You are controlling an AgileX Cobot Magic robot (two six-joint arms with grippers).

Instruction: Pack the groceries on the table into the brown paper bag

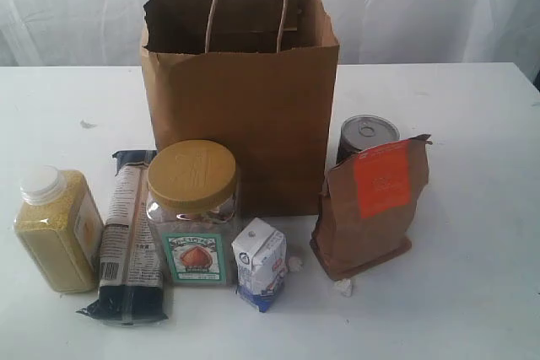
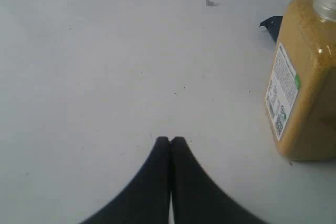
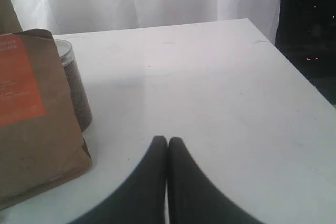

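Open brown paper bag (image 1: 245,107), upper centre; nothing packed. Both jaws clenched, empty. Suggested: part left jaws, grip yellow-grain jar (image 1: 57,229), lower left, upright.

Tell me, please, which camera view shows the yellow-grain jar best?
The exterior view: the yellow-grain jar shows whole there, white cap to base. The left wrist view crops it, showing only one side with its label and part of the cap. The right wrist view does not show it.

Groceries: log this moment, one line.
brown paper bag upright, open | six groceries on table, unpacked | left gripper shut, empty | right gripper shut, empty
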